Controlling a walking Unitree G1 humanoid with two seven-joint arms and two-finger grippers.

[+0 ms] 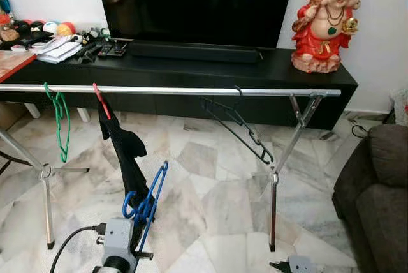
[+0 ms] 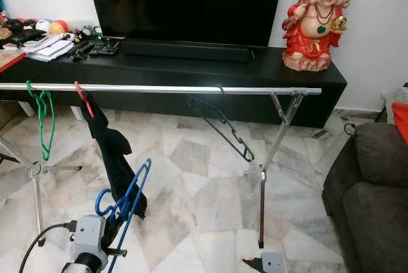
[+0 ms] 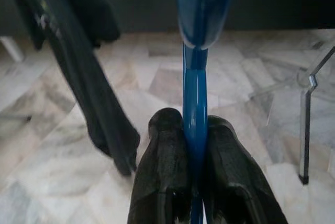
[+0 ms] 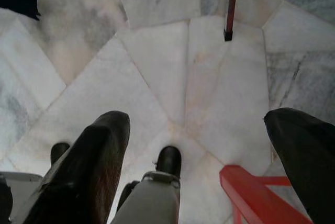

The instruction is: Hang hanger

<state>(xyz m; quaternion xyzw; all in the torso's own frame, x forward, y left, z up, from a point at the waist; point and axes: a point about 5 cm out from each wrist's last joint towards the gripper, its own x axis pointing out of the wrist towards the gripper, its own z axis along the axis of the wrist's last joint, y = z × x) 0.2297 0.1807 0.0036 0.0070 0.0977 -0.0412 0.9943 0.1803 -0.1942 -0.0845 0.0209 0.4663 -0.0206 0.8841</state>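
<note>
Your left tool (image 3: 194, 145) is clamped on the blue hanger (image 1: 150, 196), held low with its hook near the wrist. Above and ahead of it runs the rail (image 1: 172, 90); aim for the bare stretch between the black garment (image 1: 124, 152) and black hanger (image 1: 239, 123), turning the hook up first. Your right tool (image 4: 201, 145) hangs idle, fingers spread wide over the floor (image 4: 157, 62)
</note>
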